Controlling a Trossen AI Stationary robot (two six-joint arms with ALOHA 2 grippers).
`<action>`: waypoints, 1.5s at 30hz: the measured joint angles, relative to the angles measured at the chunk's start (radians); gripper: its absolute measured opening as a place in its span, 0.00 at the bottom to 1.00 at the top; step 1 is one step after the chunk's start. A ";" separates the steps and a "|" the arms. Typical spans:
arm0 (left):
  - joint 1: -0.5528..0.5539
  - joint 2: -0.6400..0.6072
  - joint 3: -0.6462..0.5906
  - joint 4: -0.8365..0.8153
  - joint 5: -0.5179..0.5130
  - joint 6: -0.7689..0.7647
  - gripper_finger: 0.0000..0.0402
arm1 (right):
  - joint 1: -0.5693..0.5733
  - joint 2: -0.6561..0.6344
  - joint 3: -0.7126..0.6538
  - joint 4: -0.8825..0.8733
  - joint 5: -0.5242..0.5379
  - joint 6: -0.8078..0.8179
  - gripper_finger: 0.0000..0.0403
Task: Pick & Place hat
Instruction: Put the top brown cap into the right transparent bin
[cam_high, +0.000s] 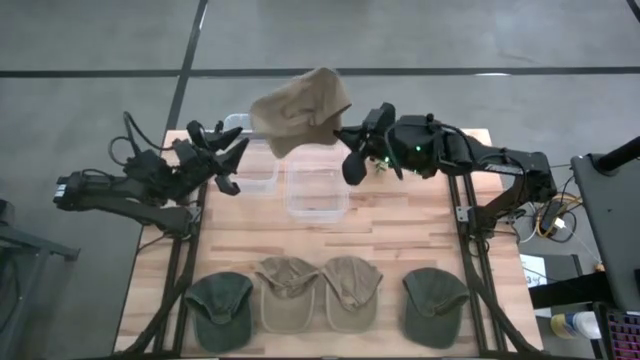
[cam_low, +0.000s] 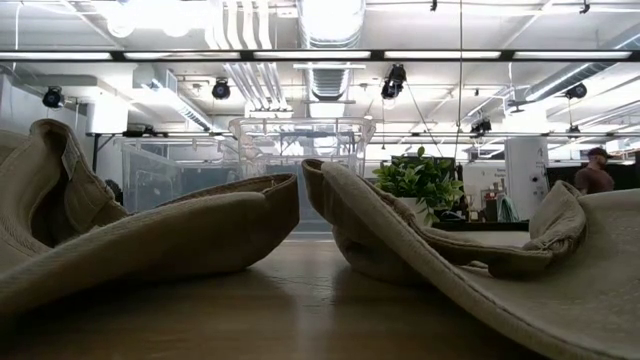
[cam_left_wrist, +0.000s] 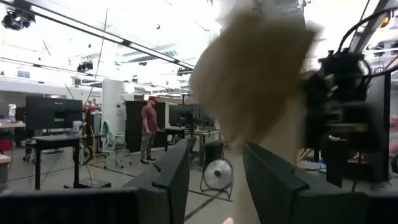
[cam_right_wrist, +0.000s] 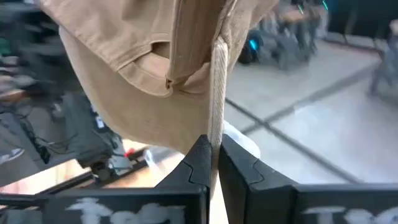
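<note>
Four hats (cam_high: 326, 300) sit in a row along the table's (cam_high: 400, 225) near edge; two bins (cam_high: 317, 190) at the far edge, a held hat (cam_high: 298, 108) above them.

Overhead, table-level, two wrist cameras share table (cam_high: 400, 225)

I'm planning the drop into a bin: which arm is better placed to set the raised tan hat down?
The right. The right gripper is shut on the tan hat, holding it above the clear bins. The left gripper is open and empty beside them.
</note>
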 joint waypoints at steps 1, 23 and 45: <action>0.000 -0.005 0.000 -0.013 0.000 -0.002 0.36 | -0.013 -0.002 0.000 -0.033 -0.005 0.038 0.03; 0.000 -0.036 0.000 -0.056 0.000 -0.034 0.36 | -0.198 0.191 -0.005 -0.386 -0.314 0.488 0.03; 0.001 -0.056 0.000 -0.061 0.000 -0.048 0.36 | -0.260 0.371 -0.005 -0.500 -0.486 0.529 0.08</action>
